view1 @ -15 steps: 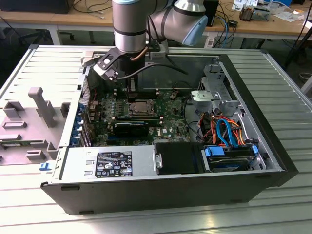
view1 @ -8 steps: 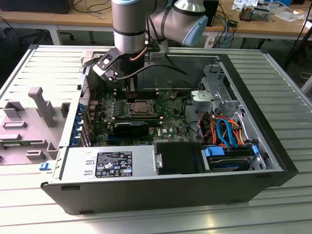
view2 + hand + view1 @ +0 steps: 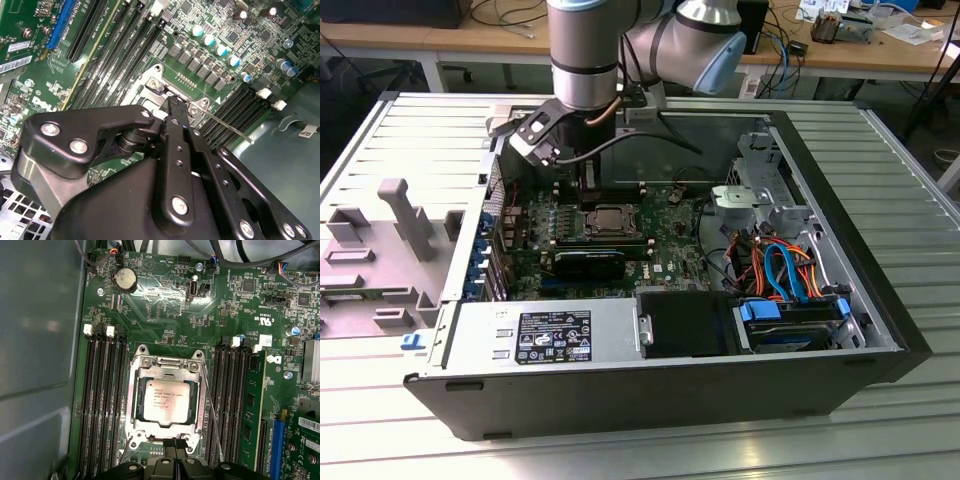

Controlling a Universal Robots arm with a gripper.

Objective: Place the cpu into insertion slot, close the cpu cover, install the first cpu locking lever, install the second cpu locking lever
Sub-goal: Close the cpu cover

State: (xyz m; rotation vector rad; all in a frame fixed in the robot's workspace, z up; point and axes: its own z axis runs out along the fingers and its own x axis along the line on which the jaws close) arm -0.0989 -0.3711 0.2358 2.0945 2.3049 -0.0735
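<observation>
Ribbed metal table carries an open computer case, and my arm reaches down into it over the green board. The cpu sits flat in the insertion slot, silver top up, and the cpu cover lies down around it, so that the chip shows through the cover's square window. My hand is at one edge of that frame, midway along the side. Its two black fingers are pressed together, with nothing that I can see between them, and the narrow tip is held above the metal rim. A thin wire lever runs along a neighbouring side of the slot. It slants away from the frame, and its free end sits out over the black memory slots. I cannot tell whether any lever is hooked down.
</observation>
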